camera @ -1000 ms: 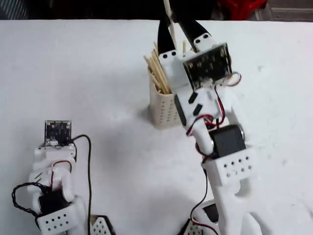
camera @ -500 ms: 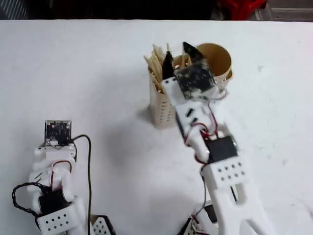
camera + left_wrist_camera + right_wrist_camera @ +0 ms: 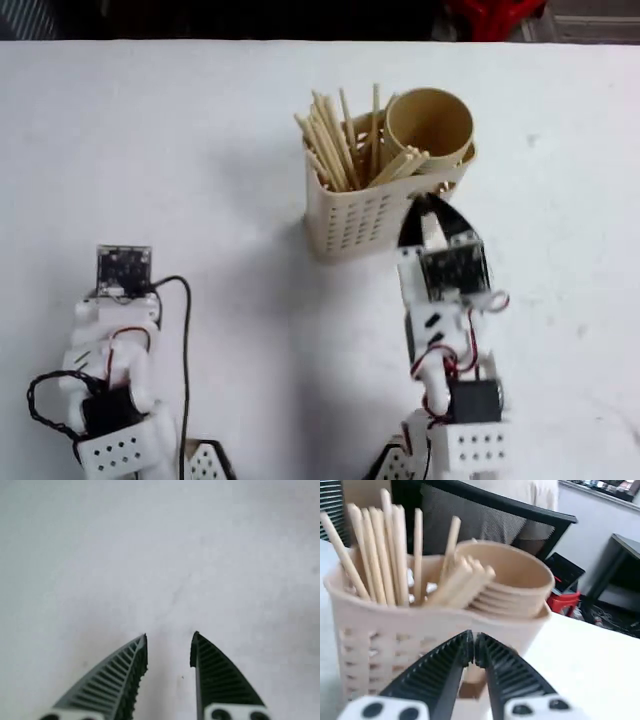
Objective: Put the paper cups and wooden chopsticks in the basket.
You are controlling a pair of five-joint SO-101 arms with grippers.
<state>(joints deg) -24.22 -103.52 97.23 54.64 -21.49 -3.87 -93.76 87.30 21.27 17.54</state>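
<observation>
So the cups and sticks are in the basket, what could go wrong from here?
The right end effector, shut, sits very close to the front wall of the basket; a forward nudge might shove or tip it. The wooden chopsticks stand loose, some leaning on the paper cups, so a bump could spill them.

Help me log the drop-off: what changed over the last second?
The right hand, which held a pale stick above the basket a second ago, let it go and drew back toward its base. It is now shut and empty, just in front of the basket. The basket, chopsticks and paper cups stayed put, as did the left hand, open over the table.
</observation>
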